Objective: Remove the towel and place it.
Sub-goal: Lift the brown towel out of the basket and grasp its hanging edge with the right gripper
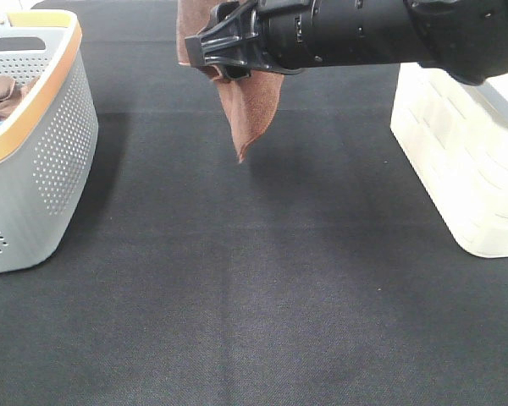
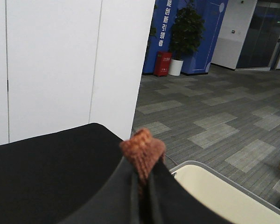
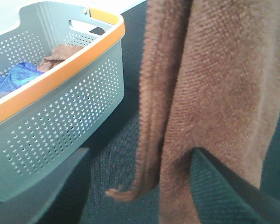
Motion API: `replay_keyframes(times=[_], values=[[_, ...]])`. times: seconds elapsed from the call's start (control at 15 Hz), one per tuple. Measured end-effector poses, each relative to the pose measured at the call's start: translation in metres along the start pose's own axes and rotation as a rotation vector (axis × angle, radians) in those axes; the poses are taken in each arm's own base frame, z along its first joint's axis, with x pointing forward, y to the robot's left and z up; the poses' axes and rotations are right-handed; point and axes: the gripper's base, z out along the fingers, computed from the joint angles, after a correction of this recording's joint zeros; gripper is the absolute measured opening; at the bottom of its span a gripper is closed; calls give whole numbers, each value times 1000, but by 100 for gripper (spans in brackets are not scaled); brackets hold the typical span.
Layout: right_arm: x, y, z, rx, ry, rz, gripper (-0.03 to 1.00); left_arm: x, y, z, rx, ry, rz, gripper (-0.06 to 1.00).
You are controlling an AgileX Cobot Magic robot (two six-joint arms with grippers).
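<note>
The black right arm (image 1: 364, 30) is closest to the high camera, reaching in from 2 o'clock across the top of the view. The right gripper (image 1: 213, 57) sits near 12 o'clock. On the black table (image 1: 254, 296), a grey perforated basket with an orange rim (image 1: 42, 169) stands at 9 o'clock with a bunched brown cloth (image 1: 0, 97) inside, and a white basket (image 1: 466, 161) stands at 3 o'clock. The towel (image 1: 256, 110) hangs at 12 o'clock behind the gripper. It is reddish-brown and tapers to a point clear of the table.

In the left wrist view, the left gripper (image 2: 142, 186) is clamped tight on a nub of the towel (image 2: 142, 149), which pokes out between the closed fingers (image 2: 116, 196). Beyond it are the table edge, the white basket's rim (image 2: 214, 186), white wall panels (image 2: 60, 60) and a potted plant (image 2: 186, 32).

In the right wrist view, the towel (image 3: 210, 84) hangs in folds between the spread fingers, its nap fuzzy and its stitched edge (image 3: 151, 116) showing. One finger (image 3: 224, 196) lies against the cloth and the other (image 3: 60, 191) stands apart from it, so the jaws are parted and not clamping. The grey perforated basket (image 3: 70, 112) is beside it, holding the brown cloth (image 3: 60, 53) and a blue cloth (image 3: 14, 79).
</note>
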Motion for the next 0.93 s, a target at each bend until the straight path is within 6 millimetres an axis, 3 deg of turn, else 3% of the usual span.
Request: replay_keyframes(times=[0.27, 0.67, 0.8, 0.93], values=[[-1, 9, -3, -33, 2, -14, 59, 0, 0, 0, 0, 0, 0, 0], [-19, 16, -26, -63, -64, -25, 59, 0, 0, 0, 0, 0, 1, 0], [-19, 15, -25, -59, -65, -29, 59, 0, 0, 0, 1, 1, 1, 0], [-9, 14, -12, -37, -38, -39, 59, 0, 0, 0, 1, 1, 1, 0]])
